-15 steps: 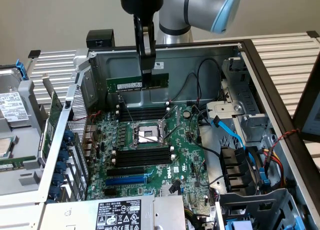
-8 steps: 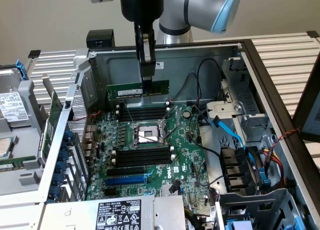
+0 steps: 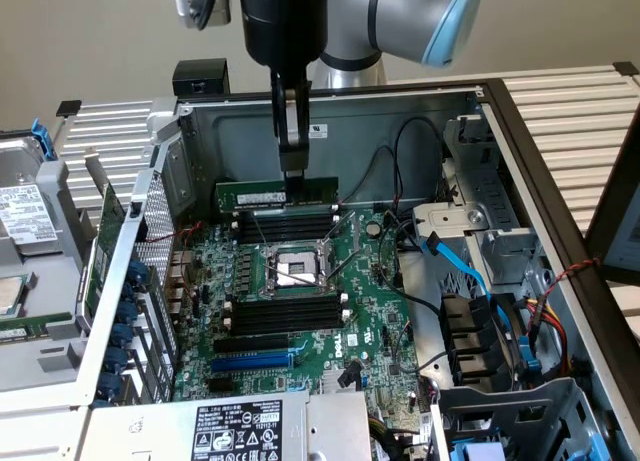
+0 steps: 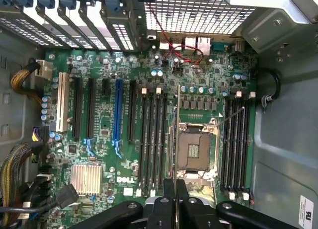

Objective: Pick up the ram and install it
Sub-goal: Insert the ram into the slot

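Note:
The ram [image 3: 262, 194], a long thin green stick with a white label, hangs level inside the open computer case. My gripper [image 3: 293, 177] is shut on its top edge, reaching straight down. The stick sits just above the black memory slots [image 3: 285, 224] at the back of the motherboard [image 3: 370, 311], apart from them. In the wrist view the ram [image 4: 177, 134] appears edge-on as a thin line running out from between my fingertips [image 4: 184, 196]. It lies over the edge of the CPU socket [image 4: 197, 150], between two banks of black memory slots [image 4: 151, 139].
An upright green expansion card [image 3: 108, 243] stands outside the case on the exterior view's left, by a drive [image 3: 25, 216]. Blue and black cables [image 3: 462, 264] and drive bays crowd the right side. A long blue slot [image 3: 255, 361] and a labelled metal box [image 3: 235, 431] lie toward the front.

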Robot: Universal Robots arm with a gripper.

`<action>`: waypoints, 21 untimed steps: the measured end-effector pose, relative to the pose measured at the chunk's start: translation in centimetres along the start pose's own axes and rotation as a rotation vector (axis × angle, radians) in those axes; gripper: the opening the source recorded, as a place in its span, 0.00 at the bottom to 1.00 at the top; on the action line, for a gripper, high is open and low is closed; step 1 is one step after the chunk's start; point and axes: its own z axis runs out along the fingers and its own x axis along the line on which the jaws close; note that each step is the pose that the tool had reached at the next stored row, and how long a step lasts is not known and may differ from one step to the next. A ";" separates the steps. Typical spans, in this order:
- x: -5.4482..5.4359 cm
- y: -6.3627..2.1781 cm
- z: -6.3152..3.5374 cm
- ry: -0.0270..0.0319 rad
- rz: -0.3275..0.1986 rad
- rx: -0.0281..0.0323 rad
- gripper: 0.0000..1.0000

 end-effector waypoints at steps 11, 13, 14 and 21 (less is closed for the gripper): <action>1.3 0.05 1.81 -0.0015 0.001 0.0097 0.13; 1.3 0.17 2.06 -0.0031 0.002 0.0138 0.13; 1.3 0.23 2.22 -0.0031 0.002 0.0146 0.13; 1.3 0.40 3.02 0.0001 0.001 0.0308 0.13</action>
